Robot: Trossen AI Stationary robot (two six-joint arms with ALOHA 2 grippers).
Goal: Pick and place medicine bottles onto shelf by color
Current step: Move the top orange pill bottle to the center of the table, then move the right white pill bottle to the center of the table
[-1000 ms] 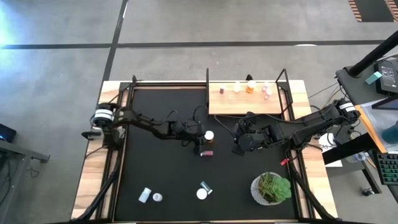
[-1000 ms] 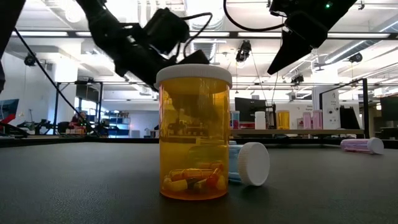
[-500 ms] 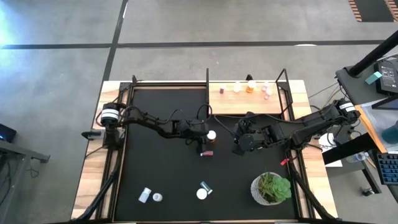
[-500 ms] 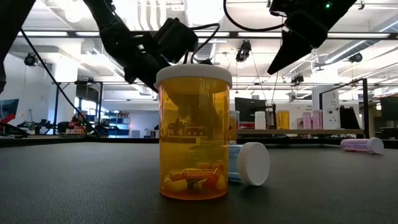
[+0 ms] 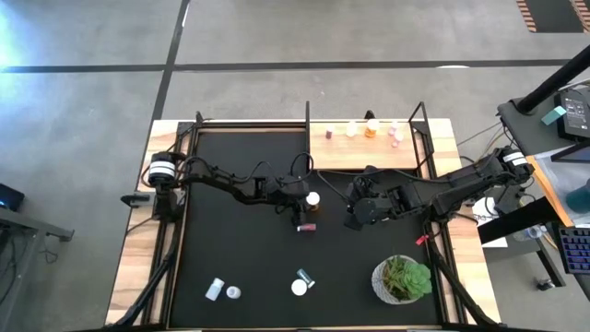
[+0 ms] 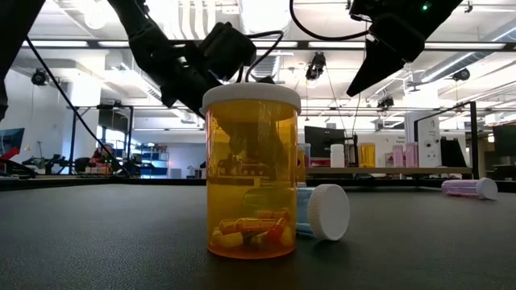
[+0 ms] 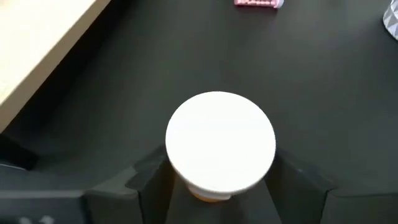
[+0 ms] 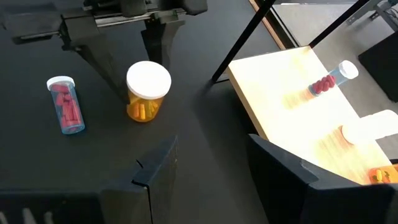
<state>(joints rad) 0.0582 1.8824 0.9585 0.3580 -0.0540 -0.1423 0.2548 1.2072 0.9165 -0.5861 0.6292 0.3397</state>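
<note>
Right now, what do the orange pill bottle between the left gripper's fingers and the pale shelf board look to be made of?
The orange bottle with the white cap looks like translucent amber plastic: capsules and the room show through its glossy wall. Its cap seems opaque white plastic, matte, with a ribbed edge. The shelf board looks like light wood or wood laminate, with faint grain and a smooth satin surface; which of the two is unclear.

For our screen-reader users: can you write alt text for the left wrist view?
A white-capped orange pill bottle stands upright on the black mat between the left tool's open fingers. A pink bottle lies beyond; the light-wood shelf borders one side.
</note>
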